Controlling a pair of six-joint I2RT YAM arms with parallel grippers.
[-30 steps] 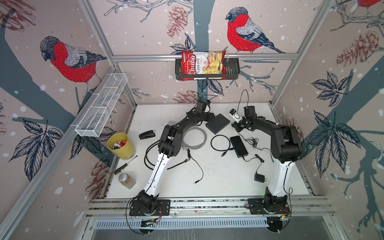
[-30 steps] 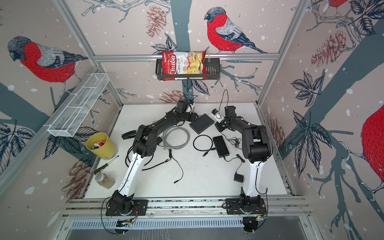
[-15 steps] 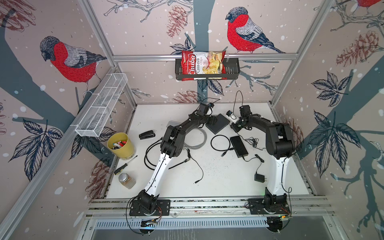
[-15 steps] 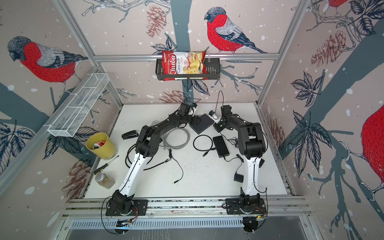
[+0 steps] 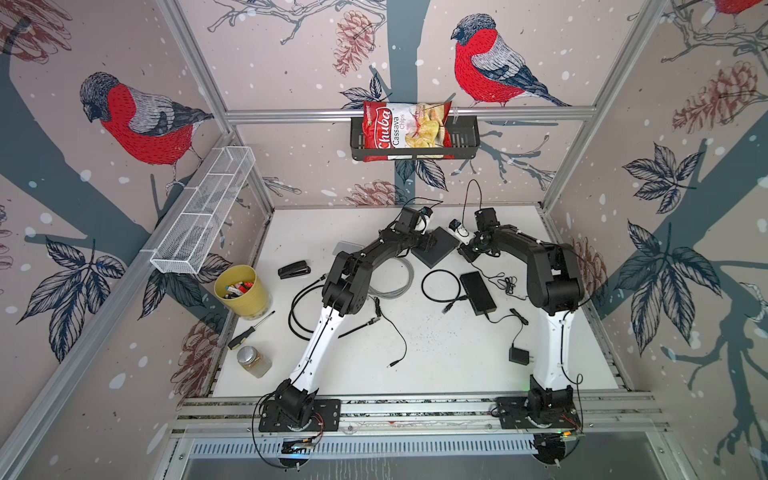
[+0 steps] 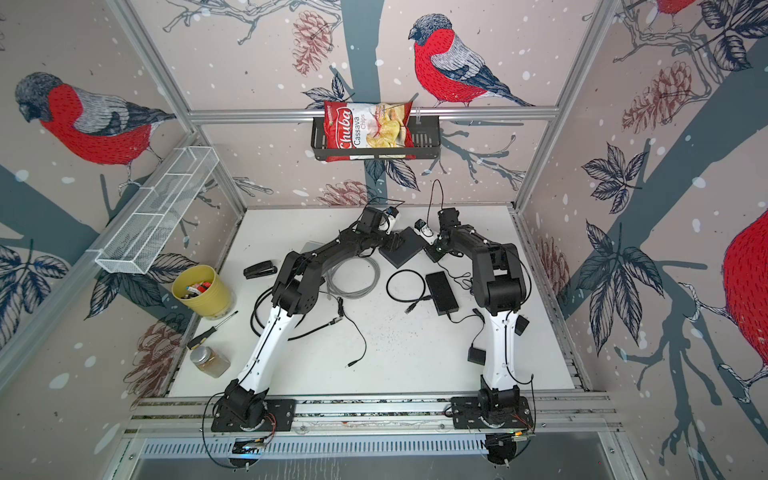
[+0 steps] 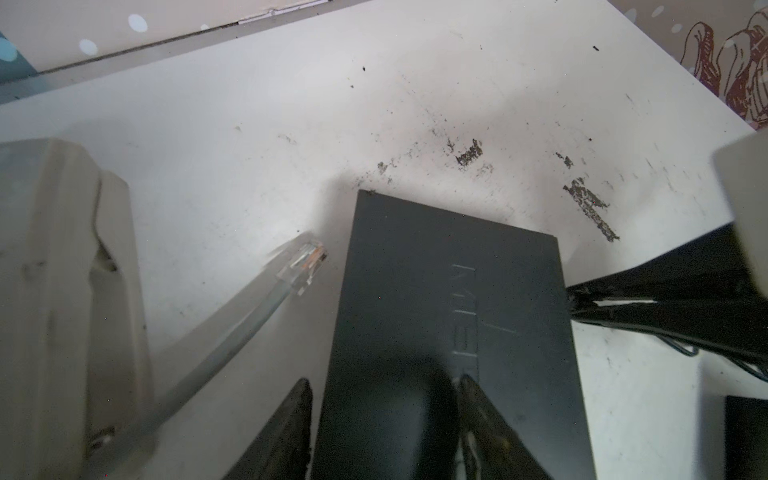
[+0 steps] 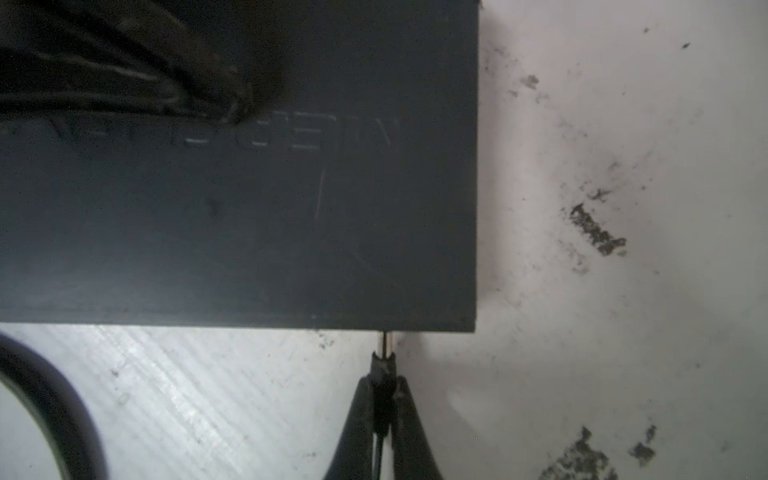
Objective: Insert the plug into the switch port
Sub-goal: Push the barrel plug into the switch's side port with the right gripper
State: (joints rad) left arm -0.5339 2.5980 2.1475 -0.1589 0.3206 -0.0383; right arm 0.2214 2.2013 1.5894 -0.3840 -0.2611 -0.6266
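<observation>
In a top view the switch [image 5: 435, 252] lies near 12 o'clock on the tabletop [image 5: 449, 357]. Left wrist: the left end effector [image 7: 384, 378] is half-wide over it, perhaps steadying it. Right wrist: the right end effector [image 8: 383, 380] pinches the plug [image 8: 383, 365], tip at the switch side. The step is aligning; next comes a straight push in.

Robot lab test cell: aluminium-profile frame [image 5: 291, 114], bird-print wall panels [image 5: 291, 54], left arm [image 5: 320, 340] and right arm [image 5: 555, 345] bolted to rail [image 5: 415, 409] at 6 o'clock, cluttered white tabletop [image 5: 449, 357].

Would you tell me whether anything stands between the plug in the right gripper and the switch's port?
Nothing visible does: the plug, pinched in the right gripper, has its metal tip at the switch edge. The port itself is hidden.
</observation>
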